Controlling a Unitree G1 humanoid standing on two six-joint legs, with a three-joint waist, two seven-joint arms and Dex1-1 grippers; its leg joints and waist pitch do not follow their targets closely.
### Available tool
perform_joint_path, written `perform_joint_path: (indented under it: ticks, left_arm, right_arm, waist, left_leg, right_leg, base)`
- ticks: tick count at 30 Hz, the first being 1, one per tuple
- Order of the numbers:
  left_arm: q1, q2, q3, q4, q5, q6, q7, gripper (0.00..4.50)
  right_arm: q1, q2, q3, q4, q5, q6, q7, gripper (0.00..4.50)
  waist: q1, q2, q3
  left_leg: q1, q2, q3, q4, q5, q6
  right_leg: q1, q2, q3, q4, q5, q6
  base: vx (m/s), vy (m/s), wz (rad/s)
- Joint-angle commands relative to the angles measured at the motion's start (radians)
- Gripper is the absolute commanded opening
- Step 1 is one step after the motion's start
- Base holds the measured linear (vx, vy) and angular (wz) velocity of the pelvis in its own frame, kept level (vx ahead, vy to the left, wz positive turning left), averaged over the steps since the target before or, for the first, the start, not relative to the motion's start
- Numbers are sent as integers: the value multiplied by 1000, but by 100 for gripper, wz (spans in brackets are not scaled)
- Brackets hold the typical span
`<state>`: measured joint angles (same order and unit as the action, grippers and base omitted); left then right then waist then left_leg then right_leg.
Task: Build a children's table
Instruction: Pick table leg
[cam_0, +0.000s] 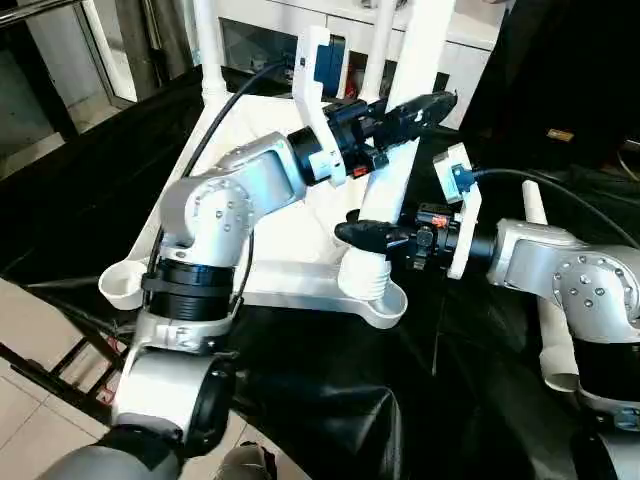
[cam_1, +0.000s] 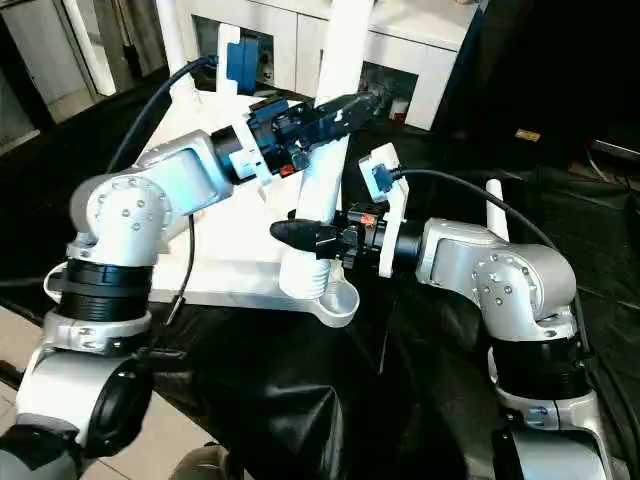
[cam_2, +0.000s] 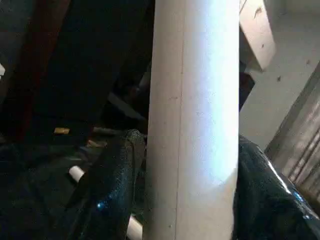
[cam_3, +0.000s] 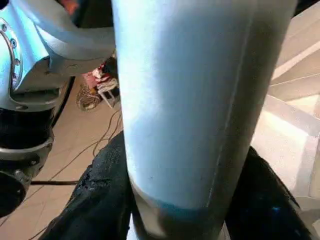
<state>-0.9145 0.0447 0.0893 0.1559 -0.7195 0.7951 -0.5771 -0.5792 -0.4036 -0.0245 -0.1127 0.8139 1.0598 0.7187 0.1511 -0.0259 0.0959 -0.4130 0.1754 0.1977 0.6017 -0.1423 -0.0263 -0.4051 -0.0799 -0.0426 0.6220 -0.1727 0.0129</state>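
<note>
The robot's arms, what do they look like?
Both arms are shiny silver with round, bolted joints and black rings. Each gripper, left and right, has black fingers, a white bracket with a blue part, orange bits and a black cable.

left pincer (cam_0: 418, 108): raised, fingers straddling upright white leg (cam_0: 400, 150) | right pincer (cam_0: 372, 236): lower, seemingly clamped on same leg

Head stereo downward; wrist cameras close-up.
</note>
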Motion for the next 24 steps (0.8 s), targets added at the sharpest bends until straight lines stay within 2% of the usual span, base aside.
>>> perform_joint_path:
  ticks: [1, 3, 4, 5, 6, 8, 9, 11, 12, 14, 15, 16, 18, 19, 20, 21, 22, 23, 24]
  left_arm:
    - [-39, -4, 27, -7, -3, -65, -6, 294]
    - [-51, -14, 53, 15, 2, -105, 19, 300]
    - [-67, -29, 98, 36, -20, -141, 38, 302]
    - [-67, -29, 98, 36, -20, -141, 38, 302]
    - [-87, -42, 150, 52, -55, -171, 56, 302]
    - [-120, -53, 221, 79, -104, -196, 100, 302]
    - [-128, -43, 232, 81, -107, -211, 85, 302]
    - [-117, -13, 213, 61, -87, -218, 37, 302]
    - [-107, 3, 197, 51, -71, -215, 19, 302]
    - [-94, 22, 174, 42, -48, -216, -2, 302]
    - [-59, 65, 118, 22, 10, -222, -44, 302]
    - [-22, 108, 59, 4, 71, -235, -85, 302]
    - [43, 172, -29, -20, 159, -263, -138, 302]
    - [50, 178, -37, -21, 166, -266, -141, 302]
    - [69, 193, -58, -25, 184, -276, -150, 302]
    - [156, 260, -152, -52, 252, -319, -203, 302]
    - [190, 288, -191, -66, 280, -340, -226, 302]
    - [221, 319, -237, -79, 312, -354, -251, 302]
    - [221, 319, -237, -79, 312, -354, -251, 302]
  right_arm:
    - [10, 2, -8, 2, -3, -1, -9, 191]
    - [11, 8, -14, 0, 0, -5, -13, 190]
    - [14, 17, -23, -3, 3, -10, -20, 190]
    - [14, 17, -23, -3, 3, -10, -20, 190]
    - [18, 29, -33, -5, 4, -21, -33, 190]
    - [23, 40, -46, -7, 5, -32, -48, 190]
    - [27, 49, -57, -7, 3, -43, -61, 190]
    - [34, 57, -65, -9, -12, -71, -80, 190]
    - [38, 61, -68, -11, -23, -85, -93, 190]
    - [42, 62, -70, -12, -36, -99, -105, 190]
    - [51, 58, -65, -8, -83, -139, -133, 190]
    - [61, 50, -55, -5, -129, -172, -156, 190]
    - [81, 42, -45, 4, -201, -233, -196, 190]
    - [84, 42, -45, 5, -207, -240, -201, 190]
    - [91, 41, -43, 6, -225, -259, -213, 190]
    - [127, 22, -19, -5, -290, -315, -242, 190]
    - [141, 15, -13, -14, -307, -324, -256, 190]
    - [156, 5, 0, -18, -332, -344, -265, 190]
    - [156, 5, 0, -18, -332, -344, -265, 190]
  waist:
    - [4, -6, -99]
    - [4, -5, -98]
    - [4, -2, -98]
    - [4, -4, -98]
    - [5, -1, -97]
    - [4, -3, -98]
    - [3, 1, -96]
    - [4, 2, -97]
    - [2, 7, -96]
    - [1, 5, -97]
    - [-1, 9, -95]
    - [-3, 9, -92]
    - [-3, 12, -93]
    - [-7, 16, -93]
    - [-6, 17, -95]
    - [-7, 19, -92]
    - [-14, 16, -88]
    - [-14, 16, -90]
    - [-14, 16, -90]
  left_leg:
    - [38, 48, -27, -65, -194, -52]
    - [37, 47, -27, -66, -204, -54]
    - [36, 46, -28, -66, -209, -56]
    - [37, 46, -28, -66, -212, -57]
    - [37, 46, -29, -66, -216, -59]
    - [39, 45, -29, -65, -228, -62]
    - [38, 45, -30, -67, -232, -63]
    - [40, 45, -32, -68, -233, -63]
    - [40, 45, -31, -70, -240, -68]
    - [41, 47, -32, -71, -237, -73]
    - [42, 47, -31, -72, -238, -77]
    - [42, 50, -34, -78, -250, -84]
    - [46, 50, -33, -79, -258, -96]
    - [47, 48, -31, -82, -274, -115]
    - [49, 49, -32, -81, -274, -119]
    - [45, 49, -35, -83, -281, -122]
    - [42, 48, -33, -86, -293, -119]
    - [46, 48, -32, -85, -295, -115]
    - [46, 48, -32, -85, -295, -115]
  right_leg:
    - [43, -71, 33, -71, -206, -180]
    - [43, -70, 33, -73, -209, -175]
    - [44, -71, 33, -72, -207, -175]
    - [44, -72, 33, -73, -209, -176]
    - [44, -73, 32, -71, -214, -178]
    - [44, -72, 31, -73, -216, -186]
    - [42, -71, 32, -74, -215, -183]
    - [41, -70, 31, -74, -218, -173]
    - [40, -69, 32, -72, -226, -166]
    - [40, -69, 32, -72, -220, -162]
    - [36, -67, 32, -72, -221, -159]
    - [33, -67, 33, -77, -245, -137]
    - [30, -67, 35, -76, -258, -122]
    - [30, -64, 36, -75, -261, -113]
    - [30, -66, 35, -74, -252, -117]
    - [31, -67, 35, -72, -241, -121]
    - [31, -64, 37, -74, -248, -112]
    - [31, -64, 38, -75, -253, -113]
    - [31, -64, 38, -75, -253, -113]
  base:
    - [0, 0, 0]
    - [0, 0, 0]
    - [0, 0, 0]
    - [0, 0, 0]
    - [0, 0, 0]
    - [0, 0, 0]
    - [0, 0, 0]
    - [0, 0, 0]
    - [0, 0, 0]
    - [0, 0, 0]
    - [0, 0, 0]
    - [0, 0, 0]
    - [0, 0, 0]
    - [0, 0, 0]
    - [0, 0, 0]
    - [0, 0, 0]
    - [0, 0, 0]
    - [0, 0, 0]
    - [0, 0, 0]
